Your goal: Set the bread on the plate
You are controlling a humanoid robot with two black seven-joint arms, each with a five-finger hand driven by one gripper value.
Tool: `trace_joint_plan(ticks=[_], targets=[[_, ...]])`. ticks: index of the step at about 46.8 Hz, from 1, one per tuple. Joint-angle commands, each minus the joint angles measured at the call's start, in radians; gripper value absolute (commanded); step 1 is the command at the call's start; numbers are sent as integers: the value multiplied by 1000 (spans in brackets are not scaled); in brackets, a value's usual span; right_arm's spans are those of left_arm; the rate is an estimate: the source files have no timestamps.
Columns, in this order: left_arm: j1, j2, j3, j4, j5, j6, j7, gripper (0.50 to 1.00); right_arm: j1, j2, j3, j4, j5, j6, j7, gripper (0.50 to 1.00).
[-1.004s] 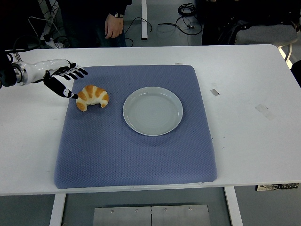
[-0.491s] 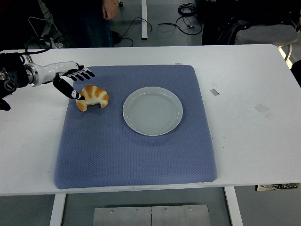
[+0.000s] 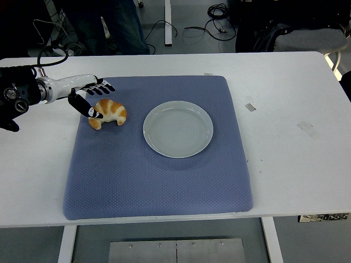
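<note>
Left hand (image 3: 90,94) reaching over the croissant (image 3: 108,113), fingers spread, grasping nothing.
The croissant is lying just left of the plate (image 3: 178,129) on a blue mat (image 3: 159,175) covering the white table (image 3: 290,142); cables (image 3: 211,19) are trailing on the floor beyond.

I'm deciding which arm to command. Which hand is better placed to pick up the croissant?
The left hand: it is open right over the croissant, thumb against its left end. The right arm is out of view. The plate lies just right of the bread.
</note>
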Motion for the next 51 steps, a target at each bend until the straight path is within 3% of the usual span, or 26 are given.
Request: trace_joint_plan(ticks=[1,17,40,51], targets=[[1,-2,4,0,0,5,0,858,0,0,0,0,0,0,-1,1000],[5,-26,38,0,37,69,-6,858,0,0,0,0,0,0,-1,1000],[7,-35,58,0,58,90,-8,858,0,0,0,0,0,0,-1,1000],[7,-35,75,0,69,97,-8,804,0,0,0,0,0,0,0,1000]])
